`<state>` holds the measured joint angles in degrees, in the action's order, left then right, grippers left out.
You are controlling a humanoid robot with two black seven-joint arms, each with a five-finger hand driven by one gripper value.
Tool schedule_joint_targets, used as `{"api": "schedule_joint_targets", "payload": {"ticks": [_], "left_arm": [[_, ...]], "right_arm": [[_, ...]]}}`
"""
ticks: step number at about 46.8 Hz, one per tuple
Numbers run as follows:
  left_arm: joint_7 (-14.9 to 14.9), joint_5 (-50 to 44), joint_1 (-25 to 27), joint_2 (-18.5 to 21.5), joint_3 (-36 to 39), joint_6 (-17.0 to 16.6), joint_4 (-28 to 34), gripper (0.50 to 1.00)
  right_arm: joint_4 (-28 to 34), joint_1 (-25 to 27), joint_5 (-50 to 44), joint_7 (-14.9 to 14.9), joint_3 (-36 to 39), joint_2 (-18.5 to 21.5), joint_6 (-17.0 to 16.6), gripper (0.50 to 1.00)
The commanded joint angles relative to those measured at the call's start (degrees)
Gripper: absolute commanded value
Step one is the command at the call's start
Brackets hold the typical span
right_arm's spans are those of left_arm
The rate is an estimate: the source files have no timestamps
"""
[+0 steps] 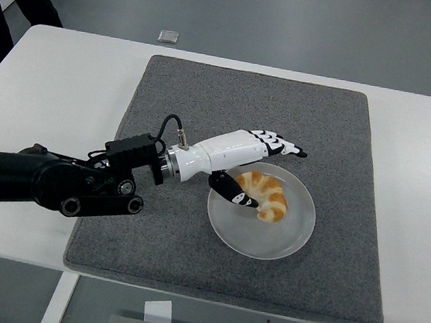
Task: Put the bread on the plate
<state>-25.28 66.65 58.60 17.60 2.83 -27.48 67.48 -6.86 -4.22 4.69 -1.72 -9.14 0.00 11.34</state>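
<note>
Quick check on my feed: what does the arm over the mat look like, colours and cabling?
The left arm is matte black with round joint housings. A black cable loops over the silver wrist ring. The left hand has a glossy white shell, with black-and-white segmented fingers.

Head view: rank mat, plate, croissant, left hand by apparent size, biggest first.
1. Mat, by far the largest.
2. Plate.
3. Left hand, open above the plate; it is raised toward the camera, so its rank against the croissant is unsure.
4. Croissant, lying on the plate.
</note>
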Motion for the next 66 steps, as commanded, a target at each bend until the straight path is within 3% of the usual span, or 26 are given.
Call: {"api": "schedule_joint_targets", "payload": {"ticks": [1, 8, 16, 25, 39, 49, 66], "left_arm": [[0.1, -2.6, 0.2, 0.4, -1.9, 1.6, 0.7, 0.99], [0.4, -9.7, 0.6, 1.6, -7.0, 8.0, 1.8, 0.99], [0.7, -16.8, 0.6, 3.8, -15.7, 18.2, 1.9, 0.99], [1.5, -30.9, 1.4, 6.1, -23.9, 28.3, 0.6, 0.99], [4.3, -51.2, 6.5, 7.1, -25.4, 34.1, -10.0, 0.99], [8.0, -65.8, 7.3, 6.8, -25.4, 38.6, -18.5, 0.99], [8.3, -74.2, 5.6, 6.2, -26.8, 44.1, -25.5, 0.99]], "right_arm": [[0.0, 0.0, 0.0, 0.0, 0.0, 0.0, 0.0, 0.952], [0.0, 0.0, 0.0, 0.0, 0.0, 0.0, 0.0, 0.952], [0.0, 0.0, 0.0, 0.0, 0.0, 0.0, 0.0, 0.952], [0.0, 0.0, 0.0, 0.0, 0.0, 0.0, 0.0, 0.952], [0.0, -0.1, 0.0, 0.0, 0.0, 0.0, 0.0, 0.952], [0.0, -0.1, 0.0, 0.0, -0.1, 0.0, 0.0, 0.952], [0.0, -0.1, 0.0, 0.0, -0.1, 0.0, 0.0, 0.952]]}}
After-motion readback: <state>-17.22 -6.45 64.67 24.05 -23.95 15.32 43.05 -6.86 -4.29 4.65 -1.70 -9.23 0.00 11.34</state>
